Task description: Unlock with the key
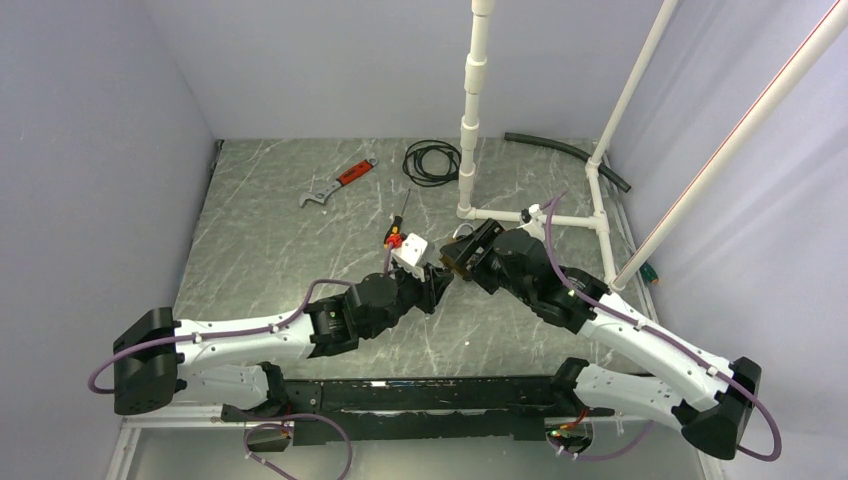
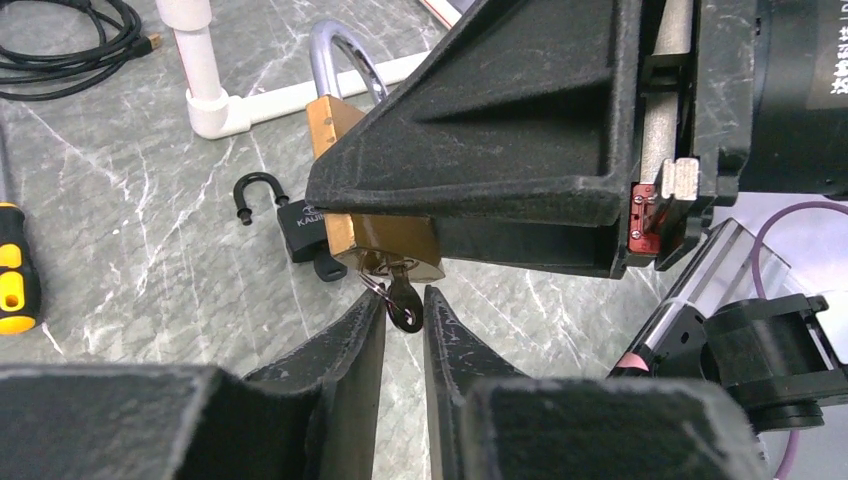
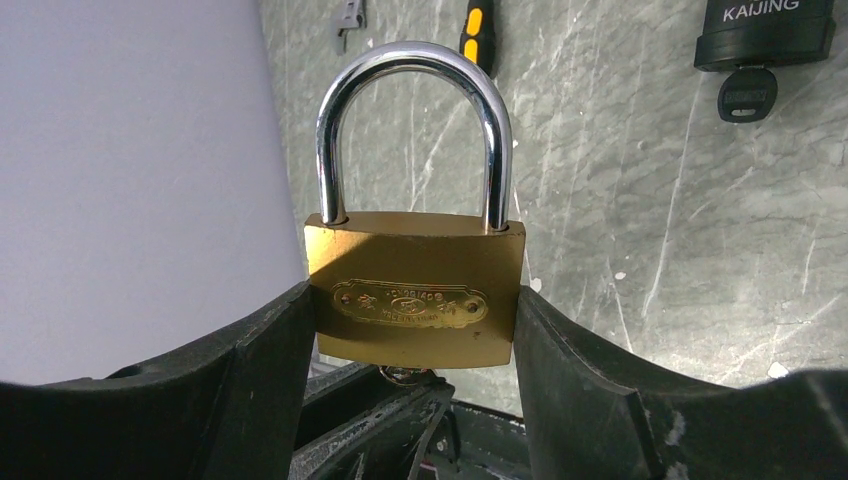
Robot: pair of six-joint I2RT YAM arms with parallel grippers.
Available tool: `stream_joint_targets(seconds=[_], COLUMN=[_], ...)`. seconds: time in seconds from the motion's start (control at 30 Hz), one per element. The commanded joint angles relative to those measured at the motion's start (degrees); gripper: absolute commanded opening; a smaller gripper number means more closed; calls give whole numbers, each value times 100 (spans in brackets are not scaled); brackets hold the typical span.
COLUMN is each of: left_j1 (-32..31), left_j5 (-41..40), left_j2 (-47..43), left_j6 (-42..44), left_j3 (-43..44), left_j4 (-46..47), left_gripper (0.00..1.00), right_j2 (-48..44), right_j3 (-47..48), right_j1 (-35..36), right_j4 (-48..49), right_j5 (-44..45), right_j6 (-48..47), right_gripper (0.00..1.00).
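**A:** Take it from the left. What lies out that way?

**B:** Well to the left of the brass padlock (image 3: 412, 300), a yellow-and-black screwdriver handle (image 2: 14, 270) rests on the desk (image 2: 130, 200). Closer in, just left of and behind the brass padlock, a black padlock (image 2: 300, 228) lies with its shackle sprung open and a black key at its base.

**A:** And your left gripper?

**B:** My left gripper (image 2: 406, 300) points at the keyhole end of the brass padlock. Its fingers (image 2: 350, 350) stand only narrowly apart, one on each side of the key (image 2: 405, 312). I cannot tell whether they actually press on it.

**A:** Where exactly is the key?

**B:** It sticks out of the brass padlock's keyhole end. Its dark head sits right between my left fingertips, and a thin wire ring (image 2: 372, 285) hangs beside it.

**A:** Who has the padlock?

**B:** My right gripper (image 1: 452, 262) pinches the brass padlock by its two narrow sides. Both legs of the shackle sit down in the body.
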Motion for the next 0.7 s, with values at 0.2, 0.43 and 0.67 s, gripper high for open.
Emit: stream_joint_targets(seconds=[0.2, 0.43, 0.67], left_j1=[8, 8, 1], left_j5=[-417, -517, -205], left_j2=[-73, -73, -46], left_j6=[187, 283, 564], left_j3=[-50, -37, -44], left_j4=[196, 62, 205], left_gripper=[8, 0, 0], right_j2=[-151, 22, 383], right_j3=[202, 461, 879], right_j1=[-3, -3, -3], right_j4=[728, -44, -502], right_j5=[-408, -723, -862], right_j6=[340, 944, 1092], right_gripper=[0, 0, 0])
